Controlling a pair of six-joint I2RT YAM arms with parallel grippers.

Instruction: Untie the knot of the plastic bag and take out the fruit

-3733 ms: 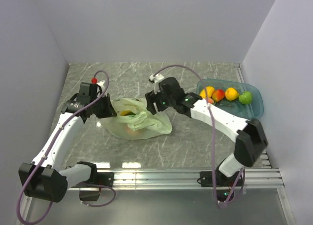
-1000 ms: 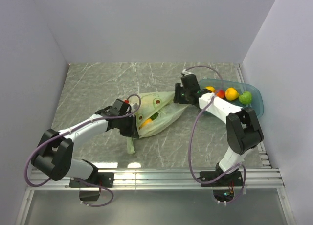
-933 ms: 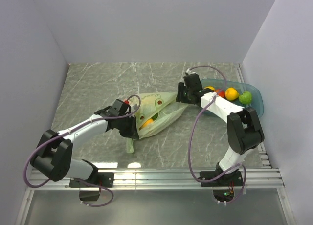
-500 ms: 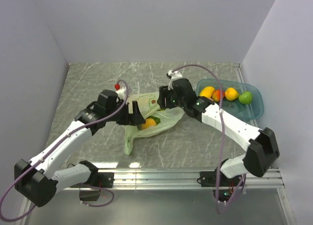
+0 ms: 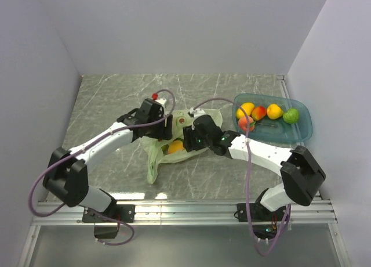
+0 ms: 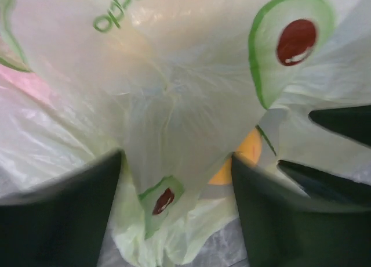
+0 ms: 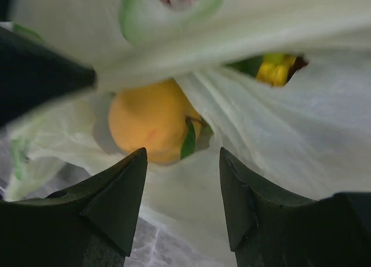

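Top external: thin translucent pale green plastic bag (image 5: 156,155) lies crumpled mid-desk on the grey marbled desk (image 5: 104,98), one loose tail trailing toward the near edge. Left gripper (image 5: 168,126) comes in from the left-near side and right gripper (image 5: 187,133) from the right. They meet nose to nose over the bag's upper film, probably so each can take one side of the mouth. A round orange-yellow fruit (image 5: 175,146) shows inside the bag. A shallow blue translucent tray (image 5: 305,126) sits well apart at the far right, carrying yellow, red and green fruits (image 5: 258,112). Judgement: it is where removed pieces go. The knot cannot be located from here. Left wrist: left gripper (image 6: 177,162) fingers are spread wide, and a tented ridge of bag film (image 6: 174,75) runs up between them without being pinched. Orange-yellow fruit (image 6: 246,157) peeks past the film. Dark tapered shapes at the right are likely the right gripper's fingers (image 6: 342,125), very near. Right wrist: right gripper (image 7: 182,154) is also spread, aimed straight at the gaping mouth. Orange-yellow fruit (image 7: 148,122) with a green leaf lies bare just beyond the fingertips, resting on bag film (image 7: 278,122). A yellow-green scrap (image 7: 275,67) sits deeper in, identity unclear. No tied bunch visible. Judgement: the mouth is already loose, and retrieving the fruit comes next.
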